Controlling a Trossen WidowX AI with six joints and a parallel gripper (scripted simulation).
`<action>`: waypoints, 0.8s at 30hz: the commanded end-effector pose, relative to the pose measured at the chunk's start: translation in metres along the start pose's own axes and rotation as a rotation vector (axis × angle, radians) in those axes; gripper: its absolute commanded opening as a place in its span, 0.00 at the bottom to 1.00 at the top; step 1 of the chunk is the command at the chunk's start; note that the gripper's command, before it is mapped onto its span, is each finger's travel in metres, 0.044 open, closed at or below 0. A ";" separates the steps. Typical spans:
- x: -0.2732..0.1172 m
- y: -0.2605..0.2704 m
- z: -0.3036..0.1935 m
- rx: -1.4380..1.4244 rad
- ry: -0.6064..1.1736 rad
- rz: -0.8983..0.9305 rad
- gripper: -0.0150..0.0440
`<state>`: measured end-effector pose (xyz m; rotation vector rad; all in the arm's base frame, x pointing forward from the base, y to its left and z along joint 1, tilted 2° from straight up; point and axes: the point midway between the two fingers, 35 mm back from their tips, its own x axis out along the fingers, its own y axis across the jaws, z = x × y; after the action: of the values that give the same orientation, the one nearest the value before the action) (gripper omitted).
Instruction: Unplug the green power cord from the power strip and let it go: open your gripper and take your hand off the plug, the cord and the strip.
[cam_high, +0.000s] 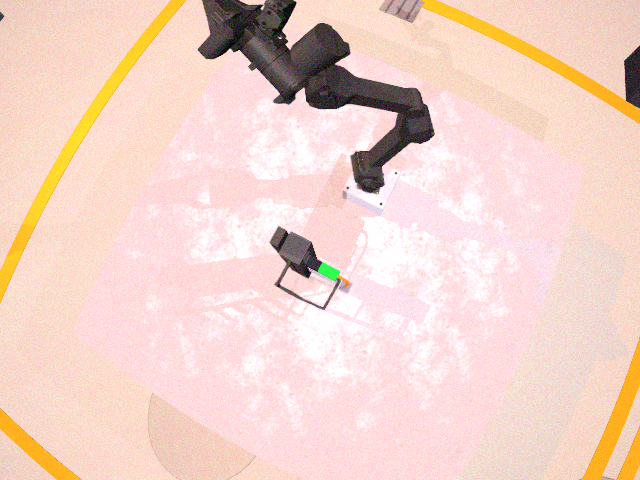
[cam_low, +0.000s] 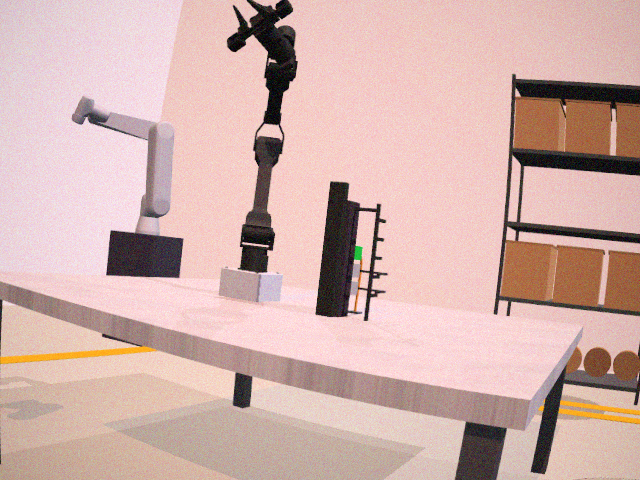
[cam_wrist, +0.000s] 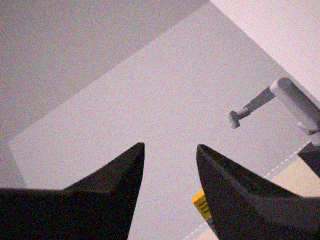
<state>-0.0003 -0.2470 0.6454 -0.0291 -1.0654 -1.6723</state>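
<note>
1. Green power cord, plug end (cam_high: 328, 270): a bright green block just below the centre of the top view, still seated against the dark upright power strip (cam_high: 293, 248). In the exterior view the green plug (cam_low: 358, 252) shows right of the tall black strip (cam_low: 337, 248), mid-frame, beside a thin wire rack (cam_low: 373, 260). An orange strand (cam_high: 344, 282) trails from it; its full run cannot be made out.

2. Gripper (cam_low: 247, 19): at the top of the exterior view, far above the table (cam_low: 310, 356) and well apart from plug, cord and strip. Jaws partly drawn together with a gap between them and nothing in it; the wrist view shows two dark fingertips against bare wall.

3. Arm pose: stretched nearly vertical from its white base block (cam_low: 251, 285), wrist tipped toward the upper left of the frame, pointing away from the work.

4. Risks, as judged:
   - The jaw gap looks narrow for the plug; descending without widening could knock it or the strip.
   - The rack stands close beside the plug; a sideways approach could snag it.
   - A pull off the plug's axis could topple the upright strip.
</note>
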 end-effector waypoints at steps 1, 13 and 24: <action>-0.014 0.026 -0.062 -0.174 0.199 0.123 0.53; -0.121 0.080 -0.213 -0.701 0.645 0.643 0.53; -0.278 0.097 -0.297 -1.059 0.869 1.243 0.53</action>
<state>0.2960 -0.2575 0.4263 -0.3963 0.4100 -0.9060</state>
